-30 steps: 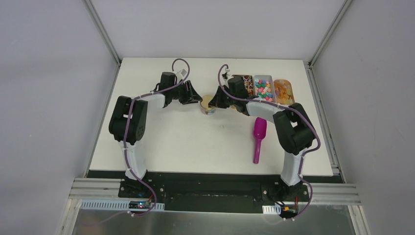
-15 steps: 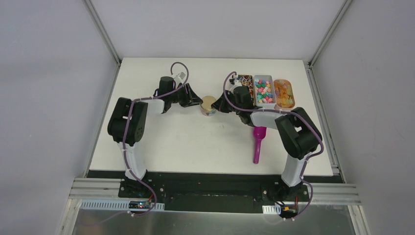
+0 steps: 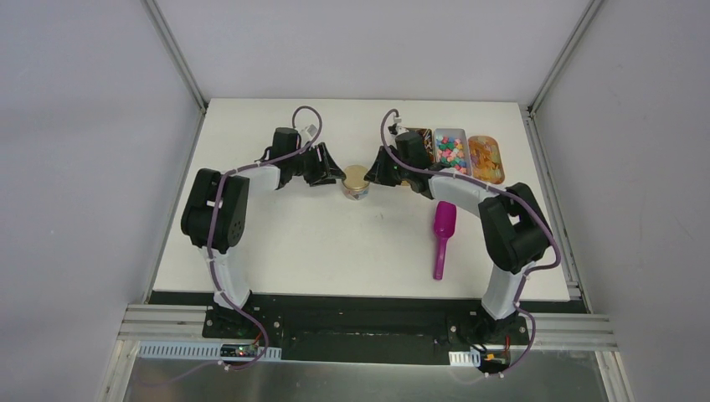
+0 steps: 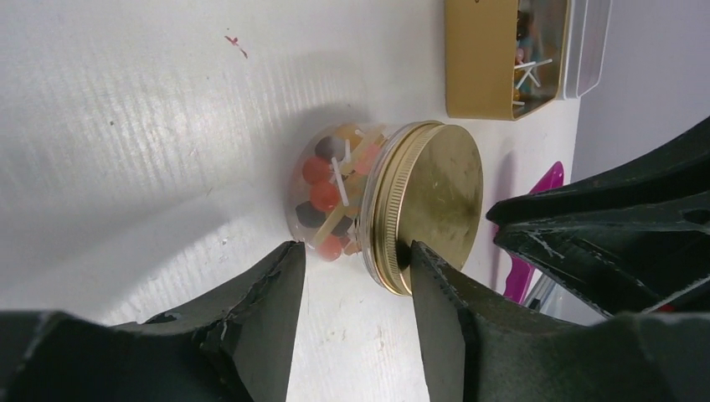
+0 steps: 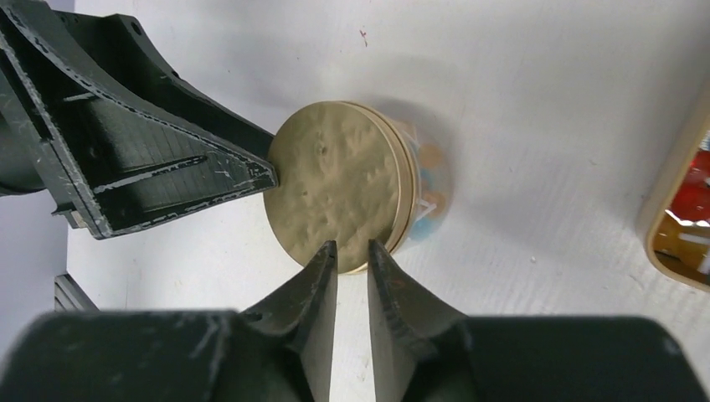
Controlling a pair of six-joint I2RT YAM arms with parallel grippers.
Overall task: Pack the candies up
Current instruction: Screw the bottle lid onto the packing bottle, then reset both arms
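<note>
A small clear jar (image 3: 357,186) holds candies (image 4: 326,197), dark, red and orange, with white sticks. A round gold lid (image 4: 439,205) sits on it and also shows in the right wrist view (image 5: 339,197). My left gripper (image 4: 353,249) is open at the jar's left. One fingertip is by the jar's base and the other is against the lid's rim. My right gripper (image 5: 352,245) is at the jar's right. Its jaws are nearly together with nothing between them, tips at the lid's edge. More candies fill three trays: dark wrapped ones (image 3: 419,144), pastel ones (image 3: 450,154) and amber ones (image 3: 486,158).
A magenta scoop (image 3: 441,239) lies on the white table (image 3: 293,243) in front of the trays, right of the middle. The gold-walled tray (image 4: 481,59) stands to the right of the jar, a little further back. The right arm reaches along the trays' near side. Grey walls enclose the table.
The right arm dipped over the scoop and drew back, so the scoop shows whole again. Both grippers stayed at the jar and edged slightly. The gold lid now shows flat on the jar.
</note>
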